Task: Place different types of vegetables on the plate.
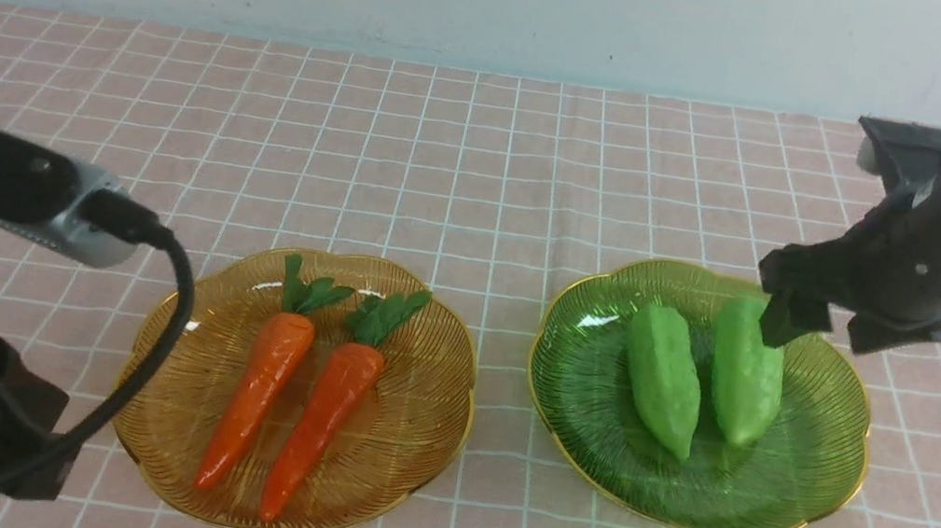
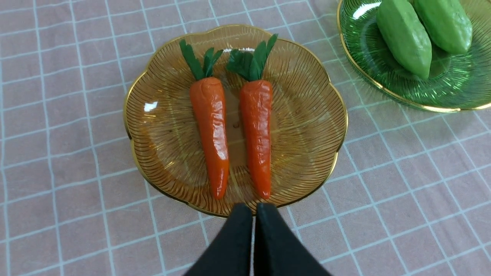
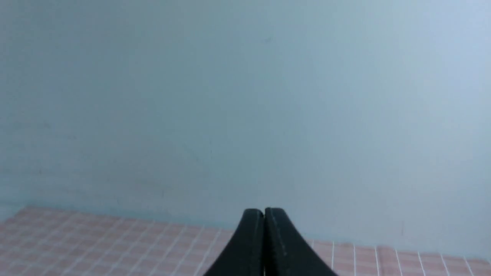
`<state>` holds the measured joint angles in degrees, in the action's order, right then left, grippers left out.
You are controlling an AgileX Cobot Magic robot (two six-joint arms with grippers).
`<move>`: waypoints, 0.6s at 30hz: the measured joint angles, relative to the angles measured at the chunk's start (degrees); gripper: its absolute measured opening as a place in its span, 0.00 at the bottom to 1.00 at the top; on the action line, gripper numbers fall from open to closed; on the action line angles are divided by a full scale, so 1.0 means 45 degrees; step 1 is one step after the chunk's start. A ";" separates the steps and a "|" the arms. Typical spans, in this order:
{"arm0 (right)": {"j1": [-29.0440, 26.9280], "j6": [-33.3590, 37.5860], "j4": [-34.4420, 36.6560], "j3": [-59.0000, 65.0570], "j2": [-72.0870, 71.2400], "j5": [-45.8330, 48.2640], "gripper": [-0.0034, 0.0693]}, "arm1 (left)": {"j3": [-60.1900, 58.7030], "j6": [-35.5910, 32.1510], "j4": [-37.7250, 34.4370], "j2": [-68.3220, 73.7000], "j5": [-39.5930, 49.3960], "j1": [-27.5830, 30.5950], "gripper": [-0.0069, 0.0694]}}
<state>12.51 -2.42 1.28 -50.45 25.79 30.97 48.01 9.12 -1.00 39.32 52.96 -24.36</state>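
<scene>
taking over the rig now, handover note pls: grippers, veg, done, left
Left gripper: shut, nothing in it, off to the left of the amber plate.
Right gripper: shut, nothing in it, raised.
Both carrots lie on the amber plate, leafy tops toward the far side.
Both green gourds lie on the green plate.
Done: all four vegetables plated, one type per plate.
Left: no placing that I can see; probably just bring the arms back.
</scene>
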 joint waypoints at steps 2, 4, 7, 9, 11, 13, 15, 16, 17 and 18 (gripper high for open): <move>0.0000 0.0000 0.0000 0.1453 -0.1196 -0.1508 0.03 | 0.0000 0.0000 0.0000 0.0000 -0.0164 0.0000 0.09; 0.0000 0.0000 0.0000 0.2924 -0.2101 -0.2601 0.03 | 0.0000 0.0000 0.0000 0.0000 -0.0234 0.0000 0.09; 0.0000 0.0000 0.0000 0.4436 -0.3184 -0.3815 0.03 | 0.0000 0.0000 0.0000 0.0000 -0.0234 0.0000 0.09; 0.0000 0.0000 0.0000 0.5295 -0.3903 -0.4615 0.03 | 0.0000 -0.0030 0.0000 -0.0010 -0.0234 0.0000 0.09; 0.0000 0.0000 0.0000 0.6078 -0.4429 -0.5269 0.03 | 0.0000 -0.0106 0.0000 -0.0062 -0.0234 0.0000 0.09; 0.0000 0.0000 0.0000 0.6649 -0.5010 -0.6060 0.03 | -0.0046 -0.0194 0.0000 -0.0184 -0.0234 0.0000 0.09; 0.0000 0.0000 0.0000 0.7023 -0.5282 -0.6422 0.03 | -0.0228 -0.0256 0.0000 -0.0480 -0.0284 0.0000 0.09; 0.0000 0.0000 0.0000 0.7144 -0.5437 -0.6584 0.03 | -0.0332 -0.0265 0.0000 -0.0766 -0.0311 0.0000 0.09; 0.0000 0.0000 0.0000 0.7196 -0.5534 -0.6665 0.03 | -0.0557 -0.0274 0.0000 -0.0899 -0.0450 0.0000 0.09; 0.0000 0.0000 0.0000 0.7259 -0.5626 -0.6685 0.03 | -0.0906 -0.0291 0.0016 -0.1546 -0.0678 0.0000 0.09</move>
<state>12.51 -2.42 1.28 -17.78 0.47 0.89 43.93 7.81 -0.92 32.36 49.91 -24.36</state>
